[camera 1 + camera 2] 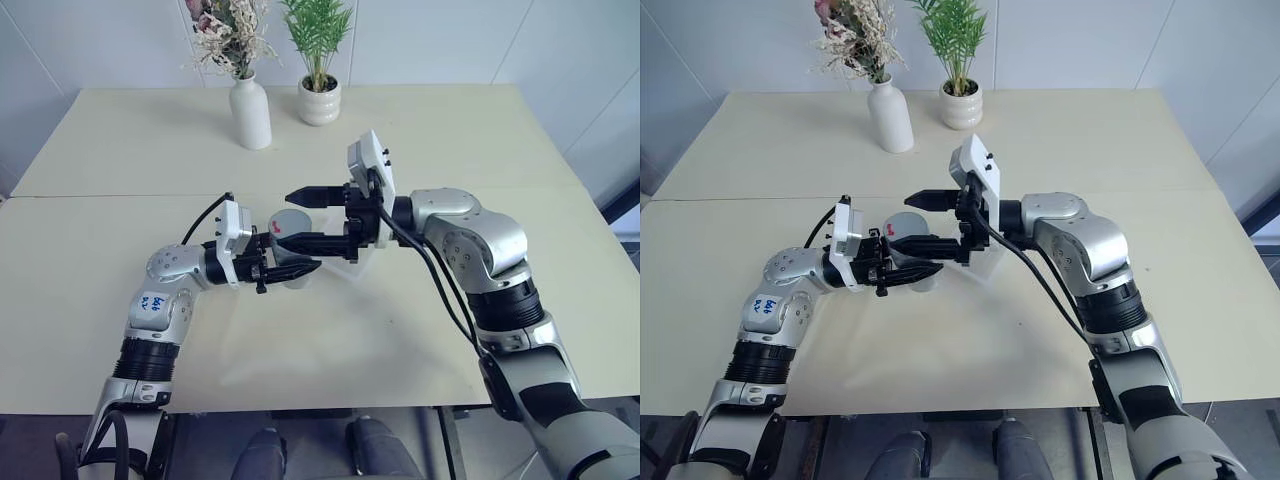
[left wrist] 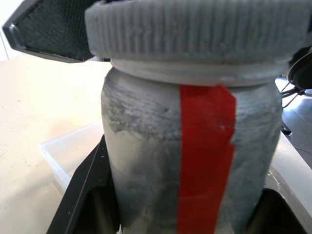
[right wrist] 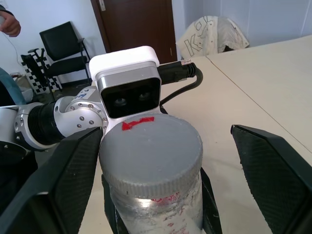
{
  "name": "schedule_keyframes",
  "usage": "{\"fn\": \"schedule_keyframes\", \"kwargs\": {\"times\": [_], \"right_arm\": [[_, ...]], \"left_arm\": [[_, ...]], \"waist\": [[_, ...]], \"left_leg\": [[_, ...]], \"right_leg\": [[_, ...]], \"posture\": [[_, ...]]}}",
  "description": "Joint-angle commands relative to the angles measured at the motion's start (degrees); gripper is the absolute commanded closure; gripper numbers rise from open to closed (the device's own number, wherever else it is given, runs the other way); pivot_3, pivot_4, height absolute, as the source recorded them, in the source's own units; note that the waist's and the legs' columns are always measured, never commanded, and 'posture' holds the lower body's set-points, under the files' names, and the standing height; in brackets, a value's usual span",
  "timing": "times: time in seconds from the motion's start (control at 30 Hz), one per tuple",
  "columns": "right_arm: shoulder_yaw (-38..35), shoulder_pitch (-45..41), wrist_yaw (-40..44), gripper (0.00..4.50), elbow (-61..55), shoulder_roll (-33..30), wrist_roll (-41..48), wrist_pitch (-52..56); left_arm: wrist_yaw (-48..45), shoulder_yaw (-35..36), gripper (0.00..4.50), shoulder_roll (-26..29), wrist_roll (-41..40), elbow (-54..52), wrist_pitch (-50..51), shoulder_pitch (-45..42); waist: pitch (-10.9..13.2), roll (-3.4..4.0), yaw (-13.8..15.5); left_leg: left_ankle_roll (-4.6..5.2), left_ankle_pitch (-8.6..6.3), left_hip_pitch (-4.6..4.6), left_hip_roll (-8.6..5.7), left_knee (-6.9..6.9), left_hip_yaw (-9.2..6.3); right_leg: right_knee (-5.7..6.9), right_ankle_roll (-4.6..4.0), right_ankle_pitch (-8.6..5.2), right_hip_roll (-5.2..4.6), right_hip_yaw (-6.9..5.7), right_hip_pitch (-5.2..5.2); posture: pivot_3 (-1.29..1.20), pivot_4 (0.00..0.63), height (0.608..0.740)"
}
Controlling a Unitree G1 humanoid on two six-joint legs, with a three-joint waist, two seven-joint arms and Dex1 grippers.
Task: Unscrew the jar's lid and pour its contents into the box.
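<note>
Unscrewing step: left pincer [image 1: 290, 270] clamps the jar [image 2: 192, 161] upright above the tabletop [image 1: 420, 130]; right pincer [image 3: 161, 161] straddles the grey lid [image 3: 151, 151], fingers not yet seated, needing closure then twist.

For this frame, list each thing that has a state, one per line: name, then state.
jar: upright, clamped in the left gripper, above the table.
lid: on the jar.
right gripper: fingers astride the lid, one finger apart from it.
box: open, on the table to the right of the jar.
</note>
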Motion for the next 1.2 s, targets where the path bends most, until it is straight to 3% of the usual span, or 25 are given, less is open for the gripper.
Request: {"fn": "schedule_keyframes", "kwargs": {"times": [0.03, 0.07, 0.53, 0.77, 1.0, 1.2], "right_arm": [[-0.59, -1.54, 0.31, 1.25, -0.64, 0.81, 0.16, -1.23], [-0.53, -1.53, 0.29, 1.54, -0.62, 0.96, -0.06, -1.39], [-4.68, -3.64, -0.76, 1.54, -2.18, 2.24, 4.04, -0.8], [-12.28, -3.46, -2.23, 1.54, 2.07, -6.95, 1.04, -4.35], [-17.0, 10.27, -7.1, 1.54, 5.24, -16.27, -6.78, -11.72], [-23.33, 22.07, -14.79, 1.54, 15.51, -16.35, -11.33, -21.41]], "left_arm": [[-0.11, 0.47, 2.15, 0.13, -1.0, -2.53, -0.4, 0.27], [-0.09, 0.47, 2.15, 0.13, -1.0, -2.54, -0.4, 0.29], [-0.29, 0.63, 2.15, 0.34, -0.93, -2.62, -0.4, 0.58], [0.13, 1.12, 2.15, 0.78, -0.95, -3.28, -0.29, 1.25], [0.98, 2.26, 2.15, 1.42, -1.29, -4.07, -0.06, 2.25], [2.21, 2.82, 2.15, 1.26, -1.51, -4.14, 0.18, 2.15]], "waist": [[0.0, 0.0, -0.05], [0.0, 0.0, -0.04], [0.0, 0.0, -0.05], [0.0, 0.0, 0.67], [0.0, 0.0, 0.64], [0.0, -0.01, 0.27]], "left_leg": [[0.0, 0.0, 0.0, 0.0, 0.0, 0.0], [0.0, 0.0, 0.0, 0.01, 0.0, 0.0], [0.0, 0.0, 0.0, 0.01, 0.0, -0.01], [0.01, 0.0, 0.0, -0.03, 0.0, -0.06], [0.05, -0.02, -0.01, -0.01, -0.1, 0.05], [0.08, -0.01, 0.0, 0.02, 0.01, 0.63]], "right_leg": [[0.0, 0.0, 0.0, 0.01, 0.0, 0.0], [0.01, 0.0, 0.0, 0.01, 0.0, 0.0], [0.02, 0.0, 0.0, 0.01, -0.01, 0.0], [-0.06, 0.0, 0.0, -0.04, -0.08, 0.05], [-0.12, 0.0, 0.0, -0.01, -0.05, 0.05], [0.03, 0.0, 0.0, 0.05, 0.06, 0.03]], "posture": [[0.0, 0.15, 0.74], [0.0, 0.15, 0.74], [0.0, 0.15, 0.74], [0.0, 0.15, 0.74], [0.0, 0.15, 0.74], [0.0, 0.15, 0.74]]}}
